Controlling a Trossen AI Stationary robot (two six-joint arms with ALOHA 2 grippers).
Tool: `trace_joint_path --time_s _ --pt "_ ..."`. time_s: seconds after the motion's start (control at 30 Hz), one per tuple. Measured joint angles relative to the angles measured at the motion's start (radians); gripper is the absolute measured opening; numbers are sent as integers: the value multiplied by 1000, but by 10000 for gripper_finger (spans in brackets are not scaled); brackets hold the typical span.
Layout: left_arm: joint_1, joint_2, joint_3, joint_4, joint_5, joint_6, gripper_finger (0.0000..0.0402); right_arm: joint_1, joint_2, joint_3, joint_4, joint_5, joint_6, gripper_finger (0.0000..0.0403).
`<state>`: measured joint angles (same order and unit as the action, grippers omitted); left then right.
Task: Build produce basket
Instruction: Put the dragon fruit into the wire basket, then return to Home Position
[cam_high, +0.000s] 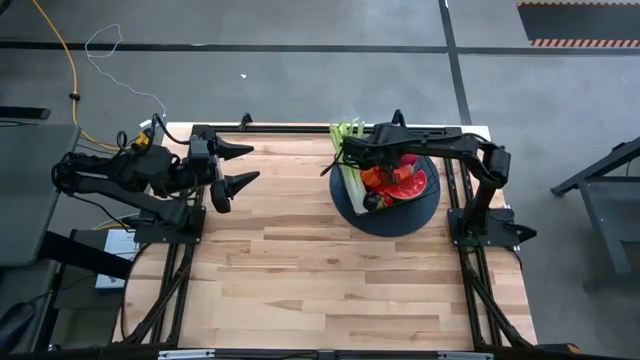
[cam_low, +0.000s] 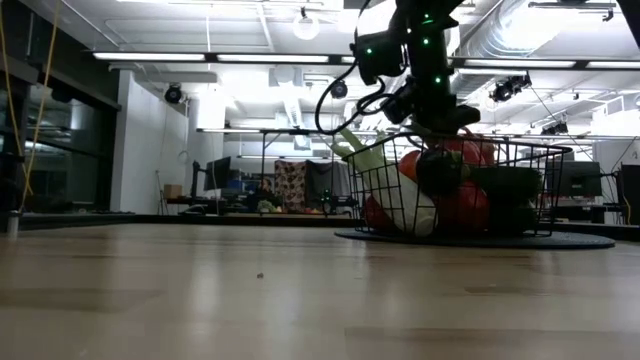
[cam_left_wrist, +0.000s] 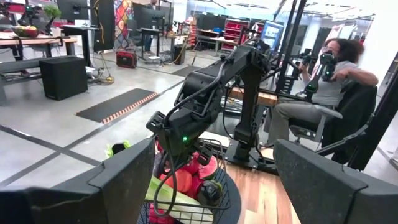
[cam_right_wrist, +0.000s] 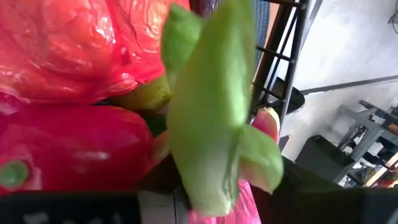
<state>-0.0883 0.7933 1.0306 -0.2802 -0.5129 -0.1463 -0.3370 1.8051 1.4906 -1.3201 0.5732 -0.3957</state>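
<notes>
Because the basket on its round mat is already heaped with produce, your right gripper hovers directly above it, grip hidden so I cannot tell, while your left gripper waits open, well apart.

Two dark jointed arms – black cables, green indicator lights

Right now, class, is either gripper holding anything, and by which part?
The left gripper stands open and empty beside the table's far left. The right gripper is down in the basket among the produce; whether it grips any piece cannot be told.
</notes>
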Motion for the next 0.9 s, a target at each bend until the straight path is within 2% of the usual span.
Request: trace_joint_path --time_s 0.13,0.27,0.37,0.47,0.6,0.73,0.8,0.9 --pt "0 0 0 0 0 0 314 4 0 0 -7 -5 -1 143" --pt "0 0 0 0 0 0 314 18 1 7 -20 11 4 185" --pt "0 0 0 0 0 0 314 24 1 43 -60 26 8 217" --pt "0 0 0 0 0 8 314 23 1 111 -126 -5 34 239" --pt "0 0 0 0 0 8 314 22 -2 214 -181 -115 79 247" --pt "0 0 0 0 0 8 314 23 -76 267 -169 -259 133 248" --pt "0 0 0 0 0 8 314 21 -158 248 -120 -340 180 248" --pt "0 0 0 0 0 8 314 12 -333 139 7 -443 262 248"
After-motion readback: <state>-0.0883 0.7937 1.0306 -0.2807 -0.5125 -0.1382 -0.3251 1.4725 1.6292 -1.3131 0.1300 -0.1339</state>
